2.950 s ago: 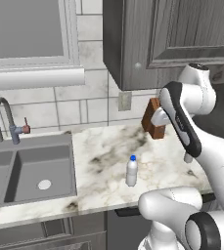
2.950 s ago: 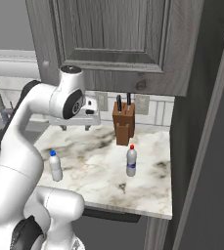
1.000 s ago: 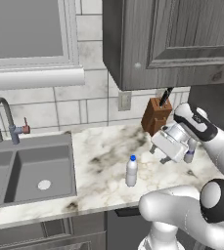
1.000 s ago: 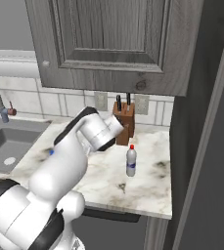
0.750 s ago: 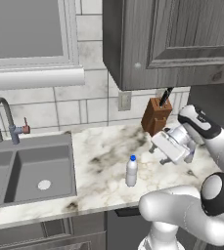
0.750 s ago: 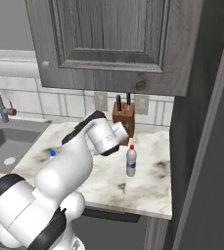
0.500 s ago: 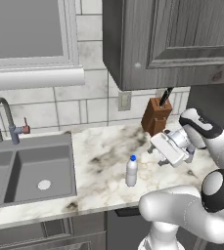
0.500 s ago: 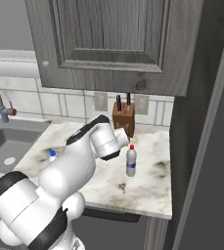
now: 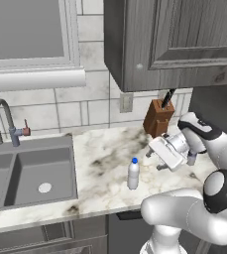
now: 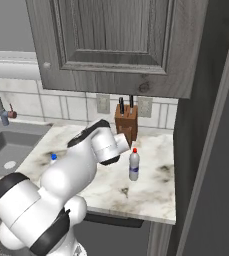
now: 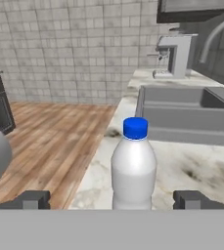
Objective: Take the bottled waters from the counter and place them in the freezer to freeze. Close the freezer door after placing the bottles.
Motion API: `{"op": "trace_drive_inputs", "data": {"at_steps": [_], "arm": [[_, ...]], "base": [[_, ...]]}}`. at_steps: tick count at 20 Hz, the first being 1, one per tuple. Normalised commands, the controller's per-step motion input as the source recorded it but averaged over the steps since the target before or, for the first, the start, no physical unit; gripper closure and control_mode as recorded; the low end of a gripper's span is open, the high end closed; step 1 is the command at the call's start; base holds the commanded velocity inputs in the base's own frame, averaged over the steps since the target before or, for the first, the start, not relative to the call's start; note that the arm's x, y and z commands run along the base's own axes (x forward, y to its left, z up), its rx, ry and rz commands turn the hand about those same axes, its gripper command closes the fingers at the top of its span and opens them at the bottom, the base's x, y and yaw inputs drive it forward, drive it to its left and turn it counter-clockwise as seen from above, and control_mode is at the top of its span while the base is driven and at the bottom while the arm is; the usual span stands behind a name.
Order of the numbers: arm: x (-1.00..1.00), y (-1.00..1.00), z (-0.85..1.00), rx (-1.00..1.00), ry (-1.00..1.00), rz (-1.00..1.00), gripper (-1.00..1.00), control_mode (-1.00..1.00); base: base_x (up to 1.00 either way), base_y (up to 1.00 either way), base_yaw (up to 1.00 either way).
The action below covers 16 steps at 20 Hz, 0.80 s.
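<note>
Blue-capped bottle [image 11: 133, 166]: upright on the counter [image 9: 105, 158], between the sink [image 9: 28, 171] and the knife block [image 9: 158, 118]; centred ahead of the gripper [image 11: 112, 199].
Red-capped bottle [image 10: 134, 165]: upright near the counter's right end, just in front of the knife block.
Gripper state: jaws wide, holding nothing, fingertips still short of the blue-capped bottle.
Handling: probably light, smooth and slippery, thin-walled; tall and easy to tip.
Hold point: mid-body below the shoulder, squeezing gently.
Bottles moved: 0 of 2, judging by both on the counter.
</note>
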Motion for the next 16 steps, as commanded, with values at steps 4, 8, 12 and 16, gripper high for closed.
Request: {"op": "trace_drive_inputs", "data": {"at_steps": [4, 8, 12, 16], "arm": [[0.00, 0.15, -0.37, 0.00, 0.00, 0.00, -1.00, -1.00], [0.00, 0.16, -0.31, 0.00, 0.00, 0.00, -1.00, -1.00], [0.00, 0.15, -0.19, 0.02, 0.00, -0.07, -1.00, -1.00], [0.00, 0.11, -0.13, 0.03, 0.00, -0.07, -1.00, -1.00]], "base": [[0.00, 0.00, 0.00], [0.00, 0.00, 0.00], [0.00, 0.00, 0.00], [0.00, 0.00, 0.00]]}}
